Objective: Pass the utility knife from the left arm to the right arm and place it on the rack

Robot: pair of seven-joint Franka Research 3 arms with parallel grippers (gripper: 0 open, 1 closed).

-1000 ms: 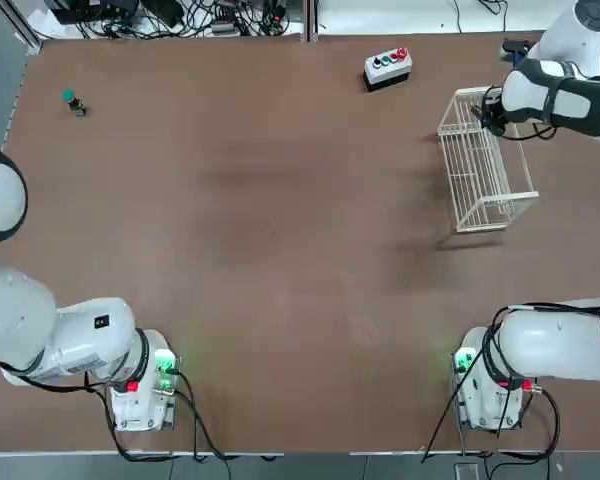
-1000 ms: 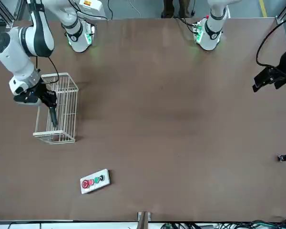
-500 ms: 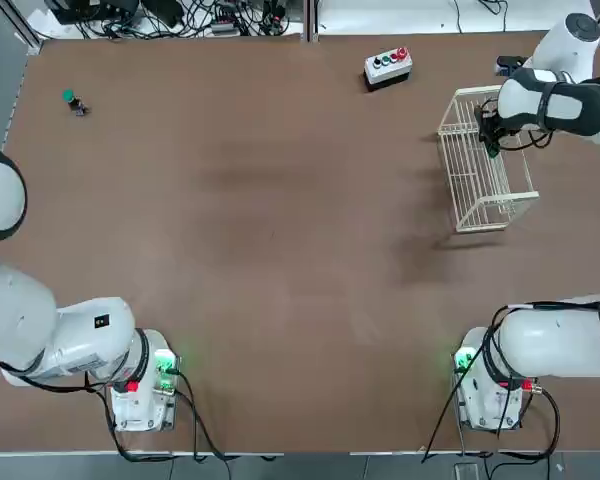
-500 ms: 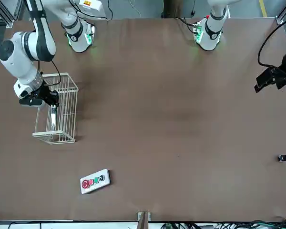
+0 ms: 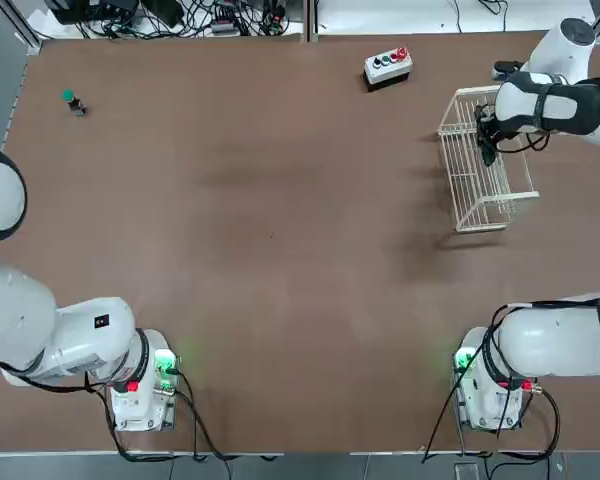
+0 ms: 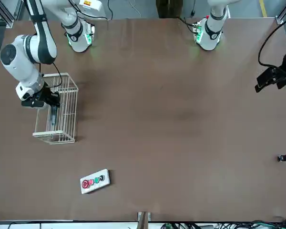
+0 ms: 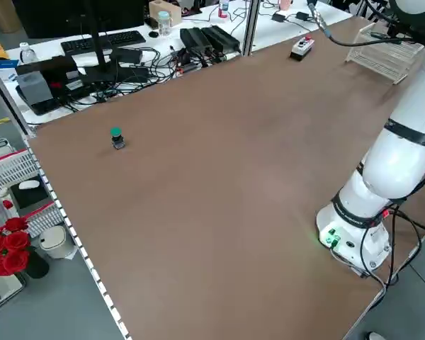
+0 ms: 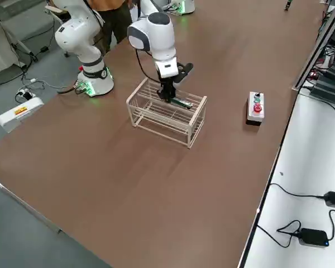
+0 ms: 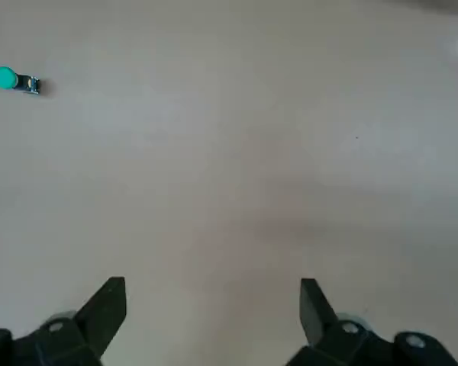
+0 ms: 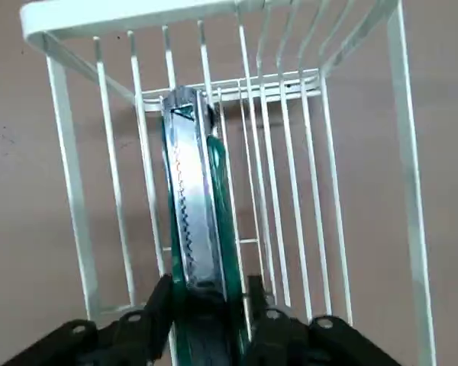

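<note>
The utility knife (image 10: 195, 206), slim and dark green with a silver strip, lies along the bars on top of the white wire rack (image 5: 480, 222) at the far right of the table. My right gripper (image 10: 208, 301) reaches down to the top of the rack at the knife's near end. It stands open only a little, a finger on each side and a thin gap showing. The front view shows the knife (image 6: 53, 116) just below that gripper (image 6: 51, 101). My left gripper (image 9: 212, 293) hangs open and empty above bare table, far from the rack (image 6: 55, 136), at the left side (image 6: 269, 81).
A grey box with coloured buttons (image 5: 388, 66) sits at the far edge, left of the rack. A small green-topped knob (image 5: 73, 100) lies at the far left corner. Cables and equipment crowd the bench beyond the far edge.
My right gripper lowered the knife a little onto the top of the rack, and its fingers have parted slightly. The left arm has barely moved.
</note>
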